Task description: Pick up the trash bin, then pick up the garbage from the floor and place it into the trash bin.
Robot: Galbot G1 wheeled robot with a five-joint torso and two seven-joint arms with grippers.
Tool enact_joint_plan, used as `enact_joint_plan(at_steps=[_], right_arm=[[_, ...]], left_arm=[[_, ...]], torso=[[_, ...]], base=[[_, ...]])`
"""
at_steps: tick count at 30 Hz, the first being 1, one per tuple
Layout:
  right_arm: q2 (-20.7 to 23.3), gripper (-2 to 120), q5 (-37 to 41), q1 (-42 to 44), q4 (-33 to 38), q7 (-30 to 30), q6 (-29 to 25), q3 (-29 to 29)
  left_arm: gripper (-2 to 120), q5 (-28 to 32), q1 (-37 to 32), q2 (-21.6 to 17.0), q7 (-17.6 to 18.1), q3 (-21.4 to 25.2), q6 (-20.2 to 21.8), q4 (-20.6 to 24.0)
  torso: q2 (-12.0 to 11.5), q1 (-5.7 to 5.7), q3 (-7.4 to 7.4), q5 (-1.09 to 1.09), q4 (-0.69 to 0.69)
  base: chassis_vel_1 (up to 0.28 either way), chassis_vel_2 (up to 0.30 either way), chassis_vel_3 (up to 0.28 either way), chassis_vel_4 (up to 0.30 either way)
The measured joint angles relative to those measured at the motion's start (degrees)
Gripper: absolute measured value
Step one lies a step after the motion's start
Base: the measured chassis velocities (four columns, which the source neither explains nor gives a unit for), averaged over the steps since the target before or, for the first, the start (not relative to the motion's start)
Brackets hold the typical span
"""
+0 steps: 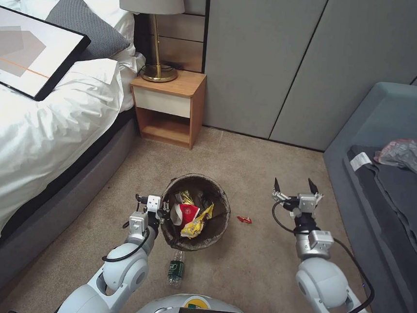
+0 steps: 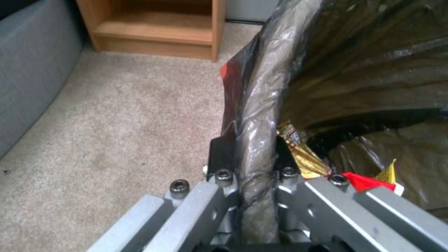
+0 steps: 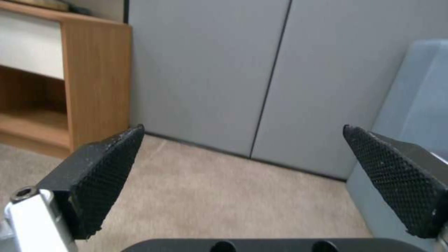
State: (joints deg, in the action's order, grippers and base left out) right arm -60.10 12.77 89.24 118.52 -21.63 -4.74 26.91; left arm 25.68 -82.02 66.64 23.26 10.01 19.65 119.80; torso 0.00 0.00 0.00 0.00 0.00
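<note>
The trash bin, round and lined with a dark brown bag, hangs in front of me with my left gripper shut on its bagged rim. Inside lie a red-and-white noodle cup and a yellow wrapper. The left wrist view shows a gold wrapper and a red piece in the bag. On the carpet a small red wrapper lies just right of the bin, and a green-labelled clear bottle lies near my base. My right gripper hovers open farther right, its fingers wide apart over bare carpet.
A bed with white bedding runs along the left. A wooden nightstand with a brass lamp stands against the grey wall panels. A grey sofa with a grey translucent bag fills the right. Open carpet lies between them.
</note>
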Motion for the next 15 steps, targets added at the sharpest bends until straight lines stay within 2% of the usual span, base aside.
enact_joint_plan(at_steps=[7,15], right_arm=[[-4.5,100,-2.4,2.1,-0.8,0.1,-1.2,0.7],[-7.2,100,-3.3,2.6,-1.1,0.2,-1.6,0.6]], left_arm=[[0,0.0,-0.2,-0.1,0.0,-0.2,0.0,0.1],[0,0.0,-0.5,-0.1,0.0,-0.3,0.0,0.4]], torso=[[0.0,0.00,0.00,0.00,0.00],[0.0,0.00,0.01,0.00,0.00]], base=[[0.000,0.000,0.000,0.000],[0.000,0.000,0.000,0.000]])
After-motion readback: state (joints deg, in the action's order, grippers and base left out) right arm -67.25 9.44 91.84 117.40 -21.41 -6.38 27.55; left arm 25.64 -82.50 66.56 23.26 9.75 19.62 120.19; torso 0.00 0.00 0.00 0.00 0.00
